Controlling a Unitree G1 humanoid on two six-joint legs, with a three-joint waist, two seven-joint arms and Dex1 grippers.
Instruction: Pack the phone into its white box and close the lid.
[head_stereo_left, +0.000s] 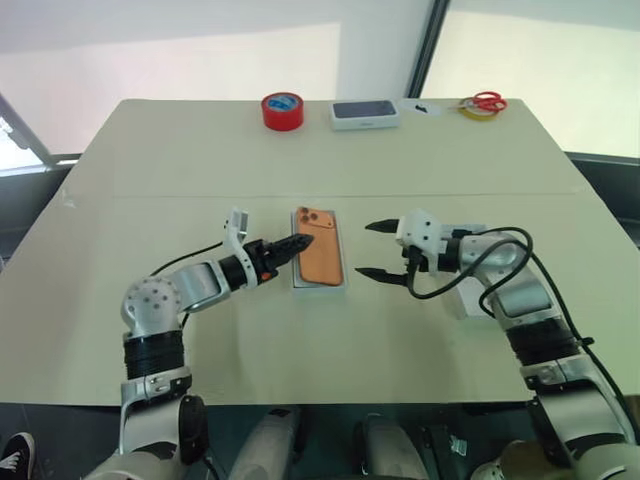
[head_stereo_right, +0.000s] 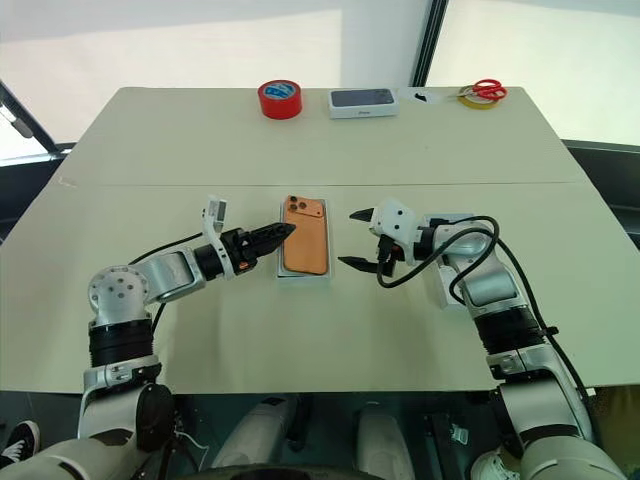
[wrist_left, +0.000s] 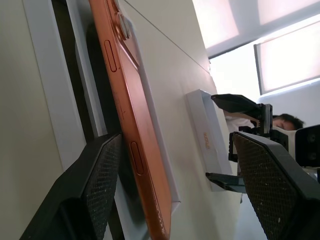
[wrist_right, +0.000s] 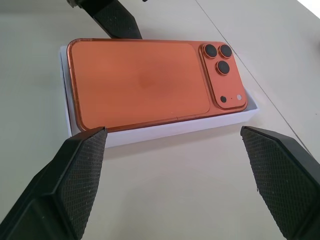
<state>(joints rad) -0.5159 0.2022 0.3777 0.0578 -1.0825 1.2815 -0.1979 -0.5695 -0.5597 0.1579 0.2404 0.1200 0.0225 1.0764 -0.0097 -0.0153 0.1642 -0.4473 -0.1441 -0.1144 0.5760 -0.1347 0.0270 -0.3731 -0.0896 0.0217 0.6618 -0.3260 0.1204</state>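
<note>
Phone (wrist_right: 140, 82) lying in white box (wrist_right: 150, 131) mid-desk, slightly proud. Left gripper (head_stereo_left: 297, 243) spread at its left edge, right gripper (head_stereo_left: 380, 250) spread, empty. Left to do: lid (head_stereo_right: 447, 262), right, under right arm.

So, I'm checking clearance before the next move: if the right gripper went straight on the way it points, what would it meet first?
Probably the phone lying in the white box: the open right gripper points at its long side, with bare table between. How high it would pass is hard to judge.
</note>
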